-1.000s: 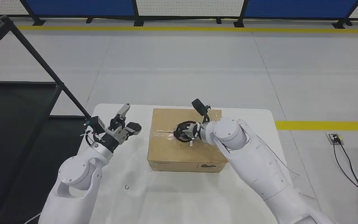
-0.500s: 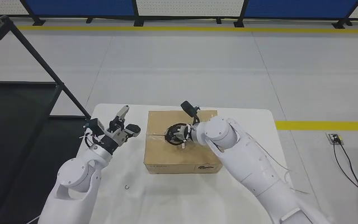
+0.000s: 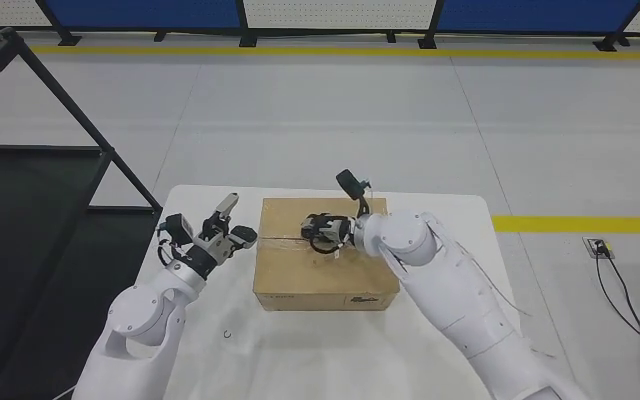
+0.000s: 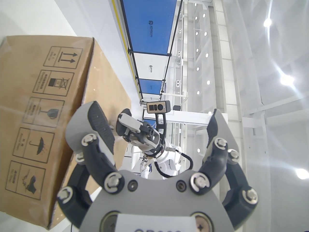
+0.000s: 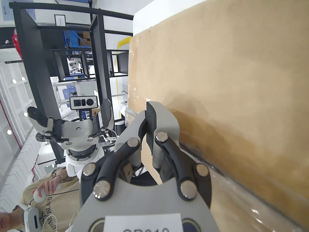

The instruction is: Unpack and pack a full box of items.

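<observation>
A closed, taped cardboard box (image 3: 325,270) stands in the middle of the white table (image 3: 440,340). My right gripper (image 3: 318,230) lies low over the box top (image 5: 229,80), near the tape seam (image 5: 231,177), with its fingers (image 5: 150,119) pressed shut and nothing visible between them. My left gripper (image 3: 232,232) hovers just off the box's left side, open, its pads (image 4: 100,124) spread wide. The left wrist view has the box's printed side (image 4: 41,112) beside it and the right gripper (image 4: 135,131) farther off on top. The left gripper (image 5: 72,119) shows beyond the box edge in the right wrist view.
A small dark ring (image 3: 228,334) lies on the table near its front left. A black metal frame (image 3: 70,110) stands off the table's left side. Bare table surface lies in front of and to the right of the box.
The box has slid a little to the left, toward the left gripper. The right gripper swung left over the box top and then partly back. The left gripper edged closer to the box.
</observation>
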### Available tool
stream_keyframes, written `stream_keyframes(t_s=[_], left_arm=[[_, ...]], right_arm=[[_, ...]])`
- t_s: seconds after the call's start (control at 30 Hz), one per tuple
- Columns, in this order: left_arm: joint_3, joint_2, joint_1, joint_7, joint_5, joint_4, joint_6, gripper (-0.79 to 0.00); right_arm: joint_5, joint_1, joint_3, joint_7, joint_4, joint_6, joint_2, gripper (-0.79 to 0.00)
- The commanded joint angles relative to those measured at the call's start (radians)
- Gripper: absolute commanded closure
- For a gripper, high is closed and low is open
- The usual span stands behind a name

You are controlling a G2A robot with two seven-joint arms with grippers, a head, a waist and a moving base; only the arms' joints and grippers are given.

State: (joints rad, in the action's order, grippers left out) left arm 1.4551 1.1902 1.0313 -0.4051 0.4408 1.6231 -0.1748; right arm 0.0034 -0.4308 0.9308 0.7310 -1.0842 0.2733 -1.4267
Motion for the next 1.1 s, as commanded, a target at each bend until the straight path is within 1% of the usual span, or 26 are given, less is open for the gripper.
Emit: stream_keyframes(t_s=[0.0, 0.2, 0.3, 0.37, 0.5, 0.6, 0.83, 1.07], left_arm=[[-0.002, 0.000, -0.002, -0.001, 0.000, 0.001, -0.002, -0.785], [-0.012, 0.001, -0.010, -0.003, -0.006, -0.002, -0.007, -0.785], [-0.022, 0.001, -0.020, -0.004, -0.009, -0.007, -0.012, -0.785], [-0.031, 0.002, -0.029, -0.006, -0.011, -0.008, -0.016, -0.785], [-0.049, 0.004, -0.044, -0.008, -0.021, -0.012, -0.020, -0.785], [-0.056, 0.005, -0.051, -0.006, -0.024, -0.016, -0.023, -0.785], [-0.054, 0.005, -0.052, -0.003, -0.026, -0.021, -0.024, -0.785], [-0.051, 0.005, -0.054, 0.000, -0.024, -0.025, -0.024, -0.785]], right_arm=[[-0.011, -0.051, 0.067, -0.006, -0.057, 0.004, 0.023, 0.000], [-0.039, -0.261, 0.300, 0.010, -0.239, 0.024, 0.096, 0.000], [-0.035, -0.349, 0.392, 0.017, -0.304, 0.037, 0.119, 0.000], [-0.026, -0.381, 0.431, 0.019, -0.310, 0.047, 0.128, 0.000], [-0.004, -0.391, 0.459, -0.011, -0.280, 0.064, 0.133, 0.000], [0.017, -0.391, 0.470, -0.028, -0.261, 0.051, 0.134, 0.000], [0.015, -0.402, 0.485, 0.002, -0.253, 0.043, 0.146, 0.000], [0.062, -0.434, 0.506, 0.030, -0.259, 0.005, 0.155, 0.000]])
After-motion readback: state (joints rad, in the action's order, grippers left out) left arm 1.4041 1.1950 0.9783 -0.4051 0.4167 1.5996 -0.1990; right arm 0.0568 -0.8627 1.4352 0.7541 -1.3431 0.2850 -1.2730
